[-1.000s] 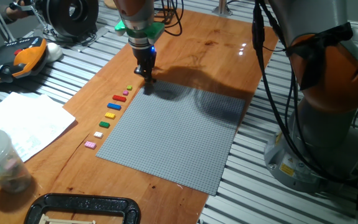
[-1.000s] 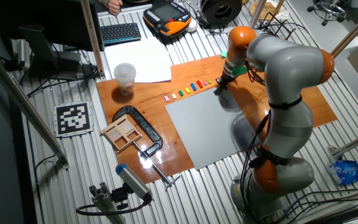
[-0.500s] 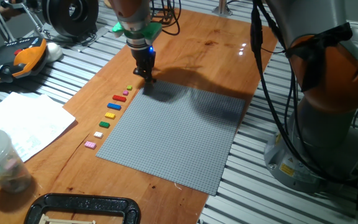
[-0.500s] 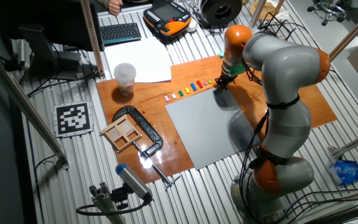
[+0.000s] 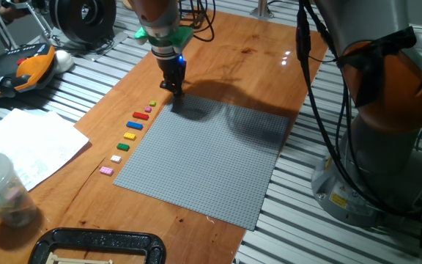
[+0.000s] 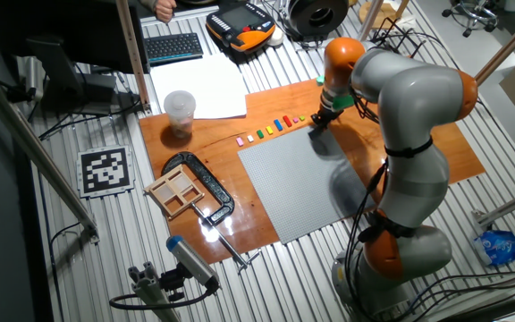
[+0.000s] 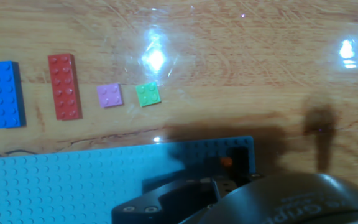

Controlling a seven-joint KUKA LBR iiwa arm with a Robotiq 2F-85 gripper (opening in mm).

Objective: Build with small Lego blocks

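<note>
Arm (image 6: 409,98): grey and orange, rising from its base at the right of the worktop and reaching over to the far left corner of the baseplate.
Worktop (image 5: 233,44): wooden board lying on slatted metal rails; glare spots on its far part.
Baseplate (image 5: 211,158): large grey studded sheet lying flat on the worktop; its corner shows bluish in the hand view (image 7: 73,177).
Hand (image 5: 174,89): pointing down at the far left corner of the baseplate, tips at or just above the studs; contact cannot be told. Finger spacing cannot be told; a small orange spot shows by the fingers in the hand view, too unclear to name.
Small Lego blocks (image 5: 130,132): row on the bare wood just beside the baseplate's left edge, running near to far, none touching.
Blue block (image 7: 7,94): long, leftmost in the hand view.
Red block (image 7: 64,86): long, beside the blue.
Pink block (image 7: 109,96): small square.
Green block (image 7: 148,94): small square, nearest the hand.
</note>
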